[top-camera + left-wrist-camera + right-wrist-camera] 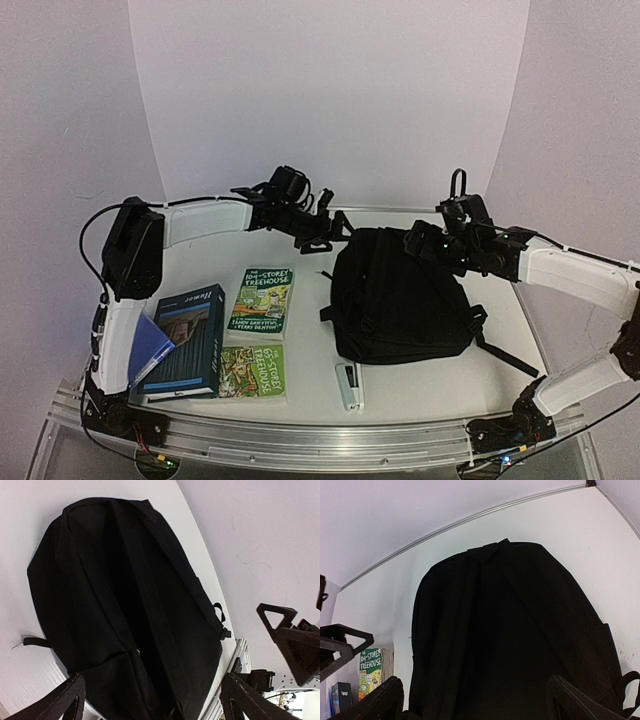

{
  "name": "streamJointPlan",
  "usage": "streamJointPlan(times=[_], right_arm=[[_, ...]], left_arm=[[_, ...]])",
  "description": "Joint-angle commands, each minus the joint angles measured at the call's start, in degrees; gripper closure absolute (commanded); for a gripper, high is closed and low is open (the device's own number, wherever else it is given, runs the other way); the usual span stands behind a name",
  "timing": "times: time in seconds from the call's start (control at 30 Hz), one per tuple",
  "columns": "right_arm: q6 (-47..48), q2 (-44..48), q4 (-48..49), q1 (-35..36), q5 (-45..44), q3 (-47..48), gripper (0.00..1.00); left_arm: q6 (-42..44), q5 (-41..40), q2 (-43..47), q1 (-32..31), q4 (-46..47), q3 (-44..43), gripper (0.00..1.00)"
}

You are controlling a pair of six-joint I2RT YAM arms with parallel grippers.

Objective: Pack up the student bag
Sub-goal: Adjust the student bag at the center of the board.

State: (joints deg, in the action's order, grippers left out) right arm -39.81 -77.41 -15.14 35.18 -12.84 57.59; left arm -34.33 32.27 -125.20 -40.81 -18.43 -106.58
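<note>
**Both grippers spread wide over the bag, books waiting at the near edge**

Starting at the near edge of the table point(305, 355): a small white oblong gadget point(348, 386) lies flat, and I can't tell what it is. To its left is a glossy green paperback point(253, 372). Towards the near left corner sit a dark hardback point(186, 340) and a thin blue folder point(150, 352), tucked against the left arm. A second green paperback point(262, 301) lies just beyond. All of them are flat and stiff-covered, and they look staged on the left arm's side, ready to go in.

Mid-table, right of centre, is the student bag point(400, 295). It's soft matte black fabric, slumped flat, with its carry loop point(482, 552) pointing at the far edge. One strap point(500, 352) trails towards the right edge. A deep fold runs along its length, and I can't tell whether that's an open zip.

At the bag's far end, the left gripper point(328, 235) hangs at the top left with its fingers point(67, 700) well apart, holding nothing. The right gripper point(418, 243) hovers at the top right, its fingers point(377, 702) equally wide and also empty. My guess is they're positioned there to get the mouth open, and limp cloth like this will need both of them.
</note>
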Motion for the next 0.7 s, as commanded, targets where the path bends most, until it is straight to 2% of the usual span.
streamJointPlan(times=[0.0, 0.17, 0.37, 0.53, 0.67], right_arm=[[-0.5, 0.4, -0.3, 0.2, -1.7, -0.3, 0.02], [-0.4, -0.7, 0.0, 0.2, -1.1, -0.2, 0.02], [-0.6, -2.2, 1.1, 0.2, 0.3, -0.7, 0.02], [-0.5, -2.9, 1.8, 0.2, 1.6, -0.9, 0.12], [-0.9, -2.8, 2.2, 0.2, 2.3, -1.2, 0.15]], left_arm=[[0.3, -0.8, -6.0, 0.4, 2.1, -6.4, 0.05], [0.5, 0.7, -12.0, 0.4, 3.3, -12.0, 0.04], [2.8, -2.4, -17.6, 0.4, 2.9, -17.5, 0.05], [1.5, -2.8, -19.1, 0.4, 7.2, -17.9, 0.13], [2.4, -5.0, -20.6, 0.5, 6.6, -19.5, 0.15]])
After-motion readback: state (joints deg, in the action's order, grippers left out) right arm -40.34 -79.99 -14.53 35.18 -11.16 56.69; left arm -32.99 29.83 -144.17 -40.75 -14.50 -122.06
